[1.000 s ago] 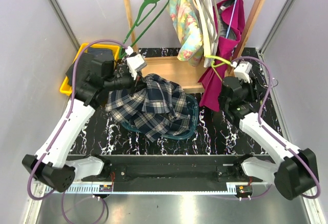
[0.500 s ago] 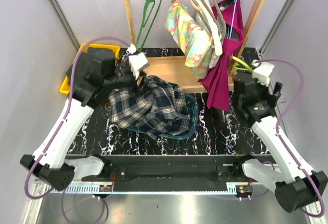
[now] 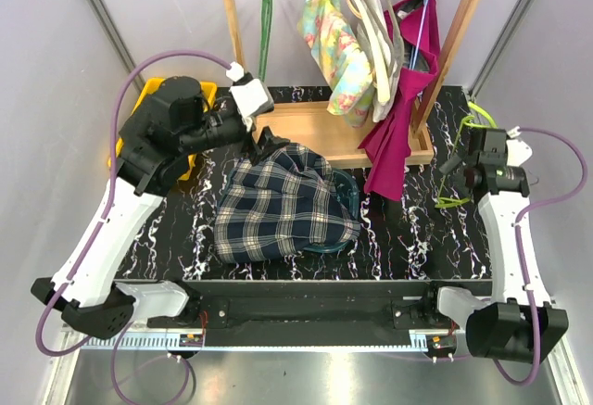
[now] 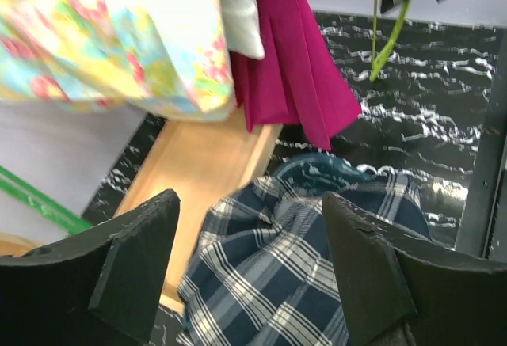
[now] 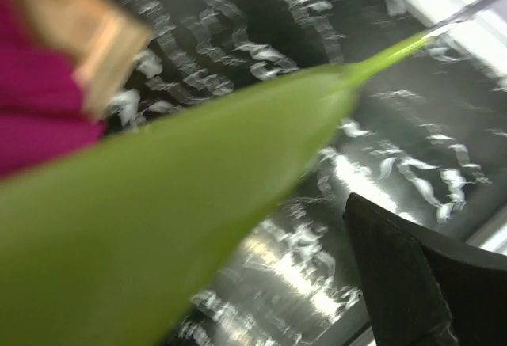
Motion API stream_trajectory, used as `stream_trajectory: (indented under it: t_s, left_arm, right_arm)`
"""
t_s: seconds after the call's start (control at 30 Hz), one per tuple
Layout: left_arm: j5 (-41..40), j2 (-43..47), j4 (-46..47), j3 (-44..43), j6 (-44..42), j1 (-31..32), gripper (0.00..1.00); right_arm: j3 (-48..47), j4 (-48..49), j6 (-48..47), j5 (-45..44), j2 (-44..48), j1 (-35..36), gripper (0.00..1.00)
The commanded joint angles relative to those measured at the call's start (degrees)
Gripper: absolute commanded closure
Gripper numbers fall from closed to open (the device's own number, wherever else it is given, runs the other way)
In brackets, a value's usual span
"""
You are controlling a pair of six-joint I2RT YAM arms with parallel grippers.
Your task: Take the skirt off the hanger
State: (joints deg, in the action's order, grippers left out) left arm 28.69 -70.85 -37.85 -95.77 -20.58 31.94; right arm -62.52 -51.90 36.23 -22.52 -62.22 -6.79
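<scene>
The blue plaid skirt [image 3: 283,206] lies spread over a teal basket [image 3: 348,192], free of any hanger. My left gripper [image 3: 266,138] hovers open well above its far edge. In the left wrist view the skirt [image 4: 285,275] shows below the spread fingers [image 4: 131,271], with nothing between them. My right gripper [image 3: 459,162] is far to the right, open. A lime-green hanger [image 3: 452,203] hangs around it. That hanger [image 5: 158,203] fills the right wrist view as a blur, hiding one finger; the other finger [image 5: 412,283] stands apart from it.
A wooden rack [image 3: 306,132] stands at the back with a dark green hanger [image 3: 266,16], a floral garment [image 3: 334,48], pale hangers and a magenta garment [image 3: 397,127]. A yellow bin [image 3: 123,150] sits behind the left arm.
My left gripper opened and let go of the skirt, which dropped flat over the basket. My right arm moved down with the lime hanger and its jaws opened wide.
</scene>
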Motion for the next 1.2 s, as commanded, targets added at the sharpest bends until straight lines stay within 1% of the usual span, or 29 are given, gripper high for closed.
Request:
stream_trajectory:
  t_s: [0.0, 0.03, 0.1, 0.13, 0.27, 0.37, 0.5, 0.57, 0.63, 0.67, 0.7, 0.73, 0.77, 0.8, 0.97, 1.03, 1.13, 1.17]
  left_arm:
    - [-2.32, 2.55, 1.11, 3.38, -1.04, 0.22, 0.22]
    - [-2.15, 2.91, 0.93, 5.39, -0.69, 0.22, 0.22]
    - [-1.97, 4.57, 0.76, 8.39, -0.25, 0.57, 0.22]
    - [-1.71, 5.28, 0.58, 11.71, 0.53, 0.75, 0.22]
    - [-1.18, 9.40, -0.82, 19.01, 1.86, 1.89, 0.22]
    - [-1.18, 12.57, -2.14, 23.24, 2.47, 2.77, 0.22]
    - [-1.35, 15.30, -3.02, 26.77, 2.47, 3.82, 0.23]
    - [-1.26, 15.39, -3.11, 27.91, 2.39, 4.53, 0.23]
    - [-2.14, 15.22, -3.11, 29.58, 1.77, 5.32, 0.23]
    - [-2.41, 14.87, -2.76, 30.02, 1.51, 5.93, 0.23]
    - [-3.45, 14.69, -2.59, 30.89, 1.33, 6.28, 0.23]
    - [-4.16, 14.51, -1.89, 31.16, 1.33, 6.46, 0.23]
    - [-4.60, 14.16, -1.53, 31.34, 1.33, 6.81, 0.24]
    - [-4.78, 13.90, -1.27, 31.43, 1.24, 6.90, 0.24]
    - [-6.62, 11.09, -0.48, 33.09, -0.68, 7.87, 0.28]
    - [-7.50, 8.99, -0.56, 35.02, -2.62, 8.13, 0.31]
    - [-9.08, 6.61, -0.56, 37.05, -5.08, 8.31, 0.33]
    - [-9.52, 4.43, -0.48, 37.66, -5.35, 8.31, 0.34]
  right_arm:
    - [-10.06, -2.94, -0.11, 12.85, -2.03, 0.28, 0.00]
    - [-13.03, -2.94, 0.42, 15.81, -3.51, 0.20, 0.00]
    - [-15.60, -2.86, 2.25, 20.48, -6.06, -0.24, 0.00]
    - [-18.40, -3.03, 2.53, 23.72, -9.38, -0.42, 0.00]
    - [-24.39, -4.09, 2.97, 23.05, -16.35, -1.65, 0.00]
    - [-26.33, -4.35, 3.41, 20.95, -16.45, -2.44, 0.00]
    - [-28.00, -4.26, 2.71, 21.55, -14.61, -4.90, 0.00]
    - [-28.97, -4.26, 2.97, 23.74, -13.72, -5.78, 0.00]
    - [-28.97, -3.22, 4.11, 29.88, -13.20, -5.78, 0.00]
    - [-28.28, -1.03, 5.59, 33.21, -12.93, -5.78, 0.00]
    - [-26.44, 0.56, 6.57, 40.21, -12.32, -5.78, 0.00]
    - [-25.12, 2.40, 7.36, 43.67, -11.71, -5.69, 0.00]
    - [-23.80, 5.81, 8.84, 45.97, -11.09, -4.82, 0.00]
    - [-22.13, 6.98, 9.12, 47.21, -9.69, -3.77, 0.00]
    - [-21.41, 11.98, 7.54, 44.50, -6.96, 4.84, 0.00]
    - [-22.64, 13.40, 7.45, 42.92, -6.25, 8.35, 0.00]
    - [-25.63, 15.25, 5.53, 39.76, -5.90, 11.43, 0.00]
    - [-26.42, 15.77, 4.13, 38.18, -5.81, 12.31, 0.00]
